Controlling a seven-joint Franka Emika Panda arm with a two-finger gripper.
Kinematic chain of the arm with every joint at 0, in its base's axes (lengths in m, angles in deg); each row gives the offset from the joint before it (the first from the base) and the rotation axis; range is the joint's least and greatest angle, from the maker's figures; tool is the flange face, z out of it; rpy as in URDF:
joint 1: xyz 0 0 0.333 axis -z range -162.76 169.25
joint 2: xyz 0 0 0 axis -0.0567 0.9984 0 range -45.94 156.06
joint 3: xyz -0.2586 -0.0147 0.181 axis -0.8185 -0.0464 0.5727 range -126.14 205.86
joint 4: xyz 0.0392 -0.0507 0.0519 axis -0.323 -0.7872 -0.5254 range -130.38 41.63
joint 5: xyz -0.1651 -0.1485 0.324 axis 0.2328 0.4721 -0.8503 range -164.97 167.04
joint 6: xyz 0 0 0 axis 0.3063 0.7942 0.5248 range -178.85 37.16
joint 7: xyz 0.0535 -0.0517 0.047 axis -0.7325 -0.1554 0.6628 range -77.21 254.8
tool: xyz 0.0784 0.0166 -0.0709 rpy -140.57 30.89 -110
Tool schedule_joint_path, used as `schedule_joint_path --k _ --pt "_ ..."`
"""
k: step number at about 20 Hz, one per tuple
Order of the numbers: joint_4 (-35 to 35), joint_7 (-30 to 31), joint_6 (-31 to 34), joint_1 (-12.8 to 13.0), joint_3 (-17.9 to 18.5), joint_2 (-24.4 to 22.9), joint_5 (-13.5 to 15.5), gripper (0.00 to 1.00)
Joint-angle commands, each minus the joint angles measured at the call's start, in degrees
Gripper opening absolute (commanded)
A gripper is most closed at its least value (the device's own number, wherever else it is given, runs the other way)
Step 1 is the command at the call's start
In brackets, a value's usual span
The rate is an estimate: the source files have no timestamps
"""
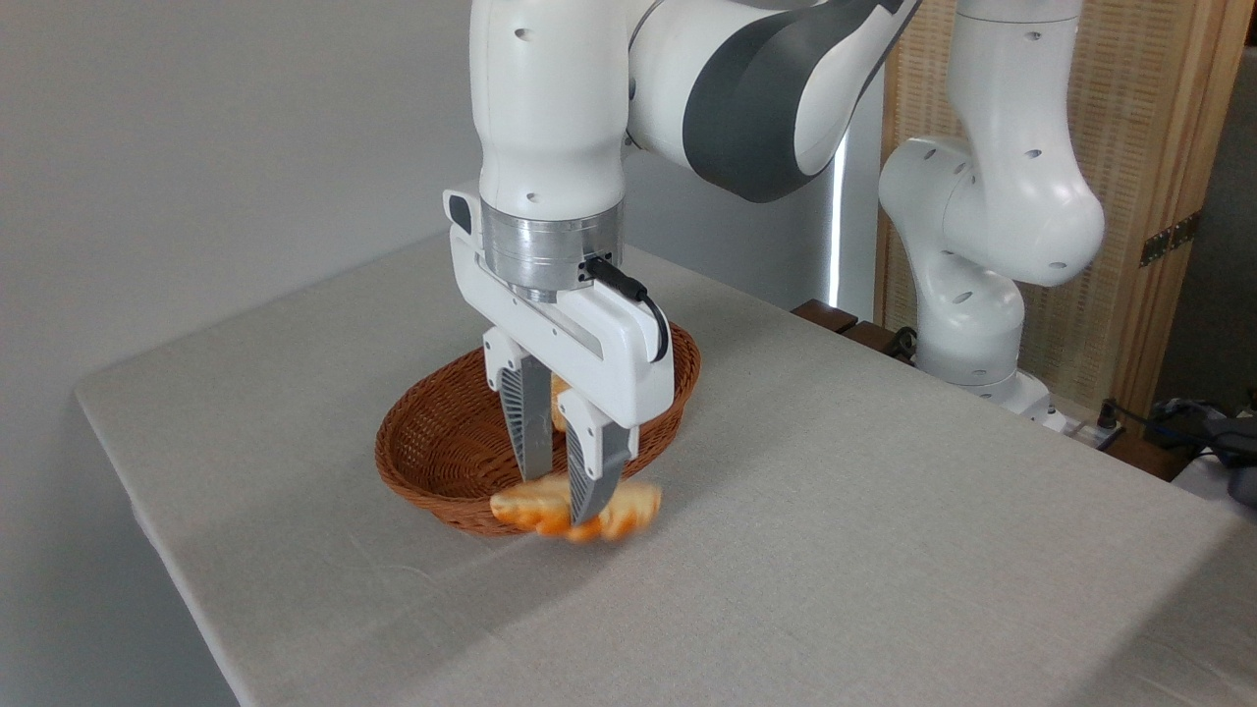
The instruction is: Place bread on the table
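Note:
The bread, a long golden pastry, hangs blurred just over the near rim of the brown wicker basket. My gripper is opening around the bread near its middle, fingers pointing down. The bread's ends stick out on both sides of the fingers. Under it lies the table with its light grey-beige cloth. A small piece of another golden item shows inside the basket behind the fingers.
The arm's white base stands at the table's back right. Cables and a dark object lie beyond the right edge. The table's left edge drops off near the basket.

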Motion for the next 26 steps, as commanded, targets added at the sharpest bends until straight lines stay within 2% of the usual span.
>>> schedule_joint_path --k 1,8,11,15,19,21,23,26 --pt "0.32 -0.61 1.28 0.27 0.35 -0.46 -0.42 1.0" --pt "0.67 0.62 1.37 0.44 0.0 -1.25 -0.24 1.0" --pt "1.98 4.48 1.37 0.88 -0.79 -1.95 -0.07 1.0" --pt "3.48 11.77 2.24 0.88 -5.1 -1.95 -0.5 1.0" --pt "4.54 12.93 4.8 0.97 -5.45 -1.69 -4.1 1.0" --pt "4.54 12.84 5.41 0.97 -5.45 -1.6 -4.81 1.0" --pt "5.5 12.75 7.51 1.06 -5.54 -1.34 -7.09 1.0" --pt "5.77 12.58 8.14 0.97 -5.98 -1.25 -7.1 1.0"
